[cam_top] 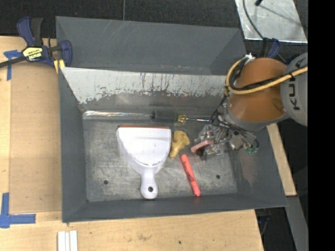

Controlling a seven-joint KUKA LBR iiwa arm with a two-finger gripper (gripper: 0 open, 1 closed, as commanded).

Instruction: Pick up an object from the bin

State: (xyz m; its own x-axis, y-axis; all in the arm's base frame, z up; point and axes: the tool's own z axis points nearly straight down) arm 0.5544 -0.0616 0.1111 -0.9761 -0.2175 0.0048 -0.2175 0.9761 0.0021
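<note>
My gripper [212,141] hangs low over the bin's right half, under the arm's orange cover. Just below and left of it a red stick [190,175] lies slanted on the floor, its upper end close to the gripper. A small yellow lump [179,141] sits a little to the gripper's left, touching the right edge of a white dustpan [144,150]. The dustpan lies flat in the middle with its handle toward the front wall. A small pinkish piece [198,147] shows at the gripper's lower left edge; I cannot tell whether it belongs to the gripper.
A thin black tool with a brass tip [167,117] lies along the foot of the back wall. The arm comes in over the bin's right rim.
</note>
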